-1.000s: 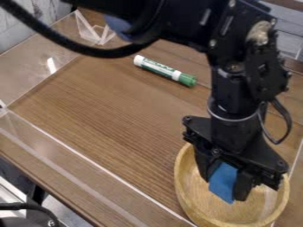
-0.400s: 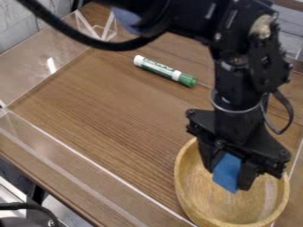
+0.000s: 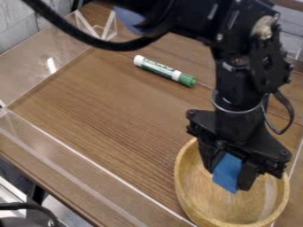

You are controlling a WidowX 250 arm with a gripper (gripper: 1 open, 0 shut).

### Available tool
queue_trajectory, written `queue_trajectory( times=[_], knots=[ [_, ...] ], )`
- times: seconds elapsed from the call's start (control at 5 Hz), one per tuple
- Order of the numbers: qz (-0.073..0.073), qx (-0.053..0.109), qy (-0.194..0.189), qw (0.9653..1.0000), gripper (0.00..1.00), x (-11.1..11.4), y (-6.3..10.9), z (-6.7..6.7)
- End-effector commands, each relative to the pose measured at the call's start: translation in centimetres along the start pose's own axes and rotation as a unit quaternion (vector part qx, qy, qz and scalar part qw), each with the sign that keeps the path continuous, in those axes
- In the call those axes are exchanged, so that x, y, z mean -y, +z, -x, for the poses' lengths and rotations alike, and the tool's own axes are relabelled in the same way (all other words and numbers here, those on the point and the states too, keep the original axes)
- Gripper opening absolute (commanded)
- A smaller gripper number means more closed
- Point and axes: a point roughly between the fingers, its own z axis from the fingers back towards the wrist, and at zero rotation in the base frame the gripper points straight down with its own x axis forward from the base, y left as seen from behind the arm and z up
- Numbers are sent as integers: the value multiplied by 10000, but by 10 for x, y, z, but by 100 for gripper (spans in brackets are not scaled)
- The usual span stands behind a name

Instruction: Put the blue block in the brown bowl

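We see the table (image 3: 83, 106) first, a broad wood-grain top filling most of the view, with a clear raised edge along its left and near sides. Over its right half stands the black arm (image 3: 243, 62), reaching in from the upper left and turning to point almost straight down. At the lower right corner sits the bowl (image 3: 193, 191), wide, shallow and light brown, its thick rim partly cut off by the picture's edge and partly hidden behind the arm. The gripper (image 3: 233, 168) hangs directly above the bowl's inside, its jaws clamped on the block (image 3: 228, 172), which we see as a bright blue piece held upright between the dark fingers, its lower end just over the bowl's floor; we cannot tell whether it touches. Well apart, toward the far side of the table, lies the marker (image 3: 165, 72), white with a green cap, set at a slant.
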Motion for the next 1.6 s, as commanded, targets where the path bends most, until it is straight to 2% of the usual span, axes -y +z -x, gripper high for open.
queue_trajectory(
  times=[0.0, 1.4],
  knots=[
    [83, 289, 58, 9995, 0, 3, 12, -16],
    [197, 322, 311, 9988, 0, 3, 2, -19]
  ],
)
